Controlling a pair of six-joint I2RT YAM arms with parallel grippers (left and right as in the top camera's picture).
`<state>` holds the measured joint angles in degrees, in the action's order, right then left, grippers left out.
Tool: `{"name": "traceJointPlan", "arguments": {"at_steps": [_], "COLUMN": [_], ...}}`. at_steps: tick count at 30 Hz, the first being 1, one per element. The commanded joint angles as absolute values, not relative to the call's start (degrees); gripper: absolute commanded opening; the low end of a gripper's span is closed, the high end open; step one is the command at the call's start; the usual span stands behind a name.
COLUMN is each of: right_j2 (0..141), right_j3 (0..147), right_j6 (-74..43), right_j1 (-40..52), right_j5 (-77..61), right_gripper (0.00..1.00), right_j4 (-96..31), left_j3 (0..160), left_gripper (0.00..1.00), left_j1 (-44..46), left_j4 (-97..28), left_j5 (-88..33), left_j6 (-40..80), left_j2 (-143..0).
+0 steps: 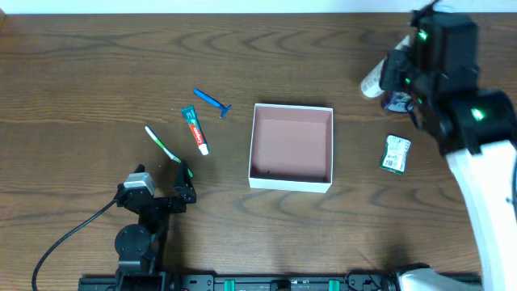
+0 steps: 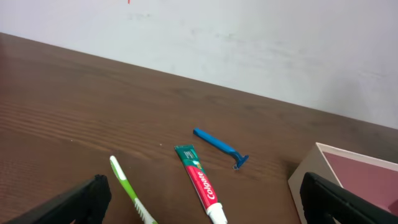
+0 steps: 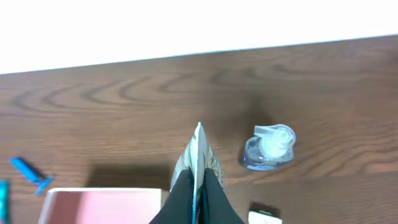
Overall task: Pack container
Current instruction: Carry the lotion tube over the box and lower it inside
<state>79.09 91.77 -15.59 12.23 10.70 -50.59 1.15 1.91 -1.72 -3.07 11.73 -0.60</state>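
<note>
Resting nearest the base, the left gripper (image 1: 184,184) lies at 8 o'clock from the container (image 1: 292,183), its jaws spread wide with nothing between them. Just beyond its fingers lies a green-and-white toothbrush (image 1: 161,144), and next to that, at 9 o'clock from the container, a toothpaste tube (image 1: 195,129). The container, a shallow square box with white walls and a reddish-brown inside, sits mid-table (image 1: 81,73) and is empty. A small green packet (image 1: 396,153) lies apart from it at 3 o'clock. A blue razor (image 1: 212,101) lies farther off at 10 o'clock. A clear pump bottle (image 3: 268,148) stands upright at 2 o'clock. Beside the bottle, the right gripper (image 3: 198,186) is closed on a white cylindrical bottle.
</note>
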Motion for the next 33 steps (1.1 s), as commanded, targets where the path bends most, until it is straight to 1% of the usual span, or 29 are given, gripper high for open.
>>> {"name": "traceJointPlan", "arguments": {"at_steps": [1, 13, 17, 21, 26, 33], "right_j2": [76.27, 77.89, 80.84, 84.82, 89.95, 94.32], "right_j3": [93.08, 93.06, 93.06, 93.06, 93.06, 93.06], "right_j6": [-17.87, -26.55, -32.08, -36.64, -41.43, -42.87], "right_j1": [15.18, 29.43, 33.26, 36.07, 38.81, 40.73], "right_j5": [7.81, 7.38, 9.19, 9.74, 13.74, 19.11], "right_gripper": [0.01, 0.01, 0.01, 0.01, 0.01, 0.01], "right_j4": [-51.57, -53.78, -54.35, -54.00, -53.08, -50.22], "left_j3": [0.23, 0.23, 0.23, 0.23, 0.23, 0.23], "left_gripper": [0.98, 0.98, 0.98, 0.98, 0.98, 0.98], "left_j1": [1.63, 1.63, 1.63, 1.63, 1.63, 1.63], "left_j4": [-3.77, -3.77, -3.77, -3.77, -3.77, -3.77], "left_j5": [-3.44, -3.44, -3.44, -3.44, -3.44, -3.44], "left_j6": [10.74, 10.74, 10.74, 10.74, 10.74, 10.74], "left_j2": [-0.34, -0.34, -0.34, -0.34, -0.34, -0.34]}}
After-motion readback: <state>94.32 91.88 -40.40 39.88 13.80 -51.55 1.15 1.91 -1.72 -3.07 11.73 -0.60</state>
